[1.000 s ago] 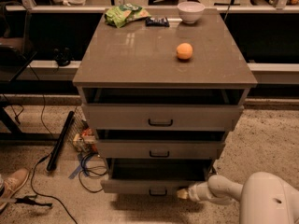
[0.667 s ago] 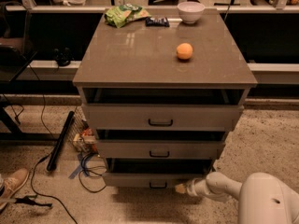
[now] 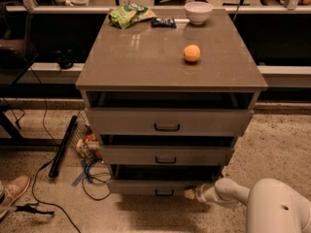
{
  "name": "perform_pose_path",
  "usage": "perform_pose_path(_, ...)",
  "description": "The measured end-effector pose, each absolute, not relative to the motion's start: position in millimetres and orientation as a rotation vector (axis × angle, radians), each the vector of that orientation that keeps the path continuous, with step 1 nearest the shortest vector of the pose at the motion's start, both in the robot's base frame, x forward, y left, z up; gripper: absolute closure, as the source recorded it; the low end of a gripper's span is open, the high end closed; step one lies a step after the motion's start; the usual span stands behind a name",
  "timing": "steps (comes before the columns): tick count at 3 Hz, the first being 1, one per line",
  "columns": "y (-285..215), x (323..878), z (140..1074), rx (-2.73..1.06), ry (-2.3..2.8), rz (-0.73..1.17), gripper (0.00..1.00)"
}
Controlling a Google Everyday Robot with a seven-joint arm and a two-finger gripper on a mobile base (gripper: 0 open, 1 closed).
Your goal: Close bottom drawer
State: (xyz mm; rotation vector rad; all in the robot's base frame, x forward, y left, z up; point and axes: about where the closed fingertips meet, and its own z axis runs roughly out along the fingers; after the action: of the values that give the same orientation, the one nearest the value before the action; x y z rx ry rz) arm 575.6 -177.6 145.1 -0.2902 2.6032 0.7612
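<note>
The bottom drawer [image 3: 146, 186] is the lowest and slimmest grey front of the cabinet, with a small black loop handle [image 3: 164, 192]. It stands slightly pulled out, with a dark gap above its front. My gripper [image 3: 191, 193] is at the end of the white arm [image 3: 228, 191], low at the right of the drawer front, touching or almost touching the panel just right of the handle.
Two more grey drawers, middle [image 3: 165, 155] and top [image 3: 167, 122], also stand a little open. On the cabinet top [image 3: 146, 57] lie an orange [image 3: 191, 53], a white bowl [image 3: 198, 11] and a green bag [image 3: 130, 14]. Cables [image 3: 92, 176], a black bar [image 3: 62, 147] and a shoe [image 3: 12, 192] lie left.
The bottom drawer has slid inward toward the cabinet, and my gripper has followed it in against the front panel.
</note>
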Motion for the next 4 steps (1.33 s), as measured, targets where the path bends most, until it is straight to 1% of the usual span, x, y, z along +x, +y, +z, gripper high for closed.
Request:
perform_pose_path(1,-195.1,594.1,149.1,-0.265,2.584,0.682,1.00)
perform_pose_path(2,-204.2,604.9,152.0,-0.250,2.567,0.649,1.00)
perform_pose_path(4,-208.9,612.3,151.8,-0.237,2.558,0.640,1.00)
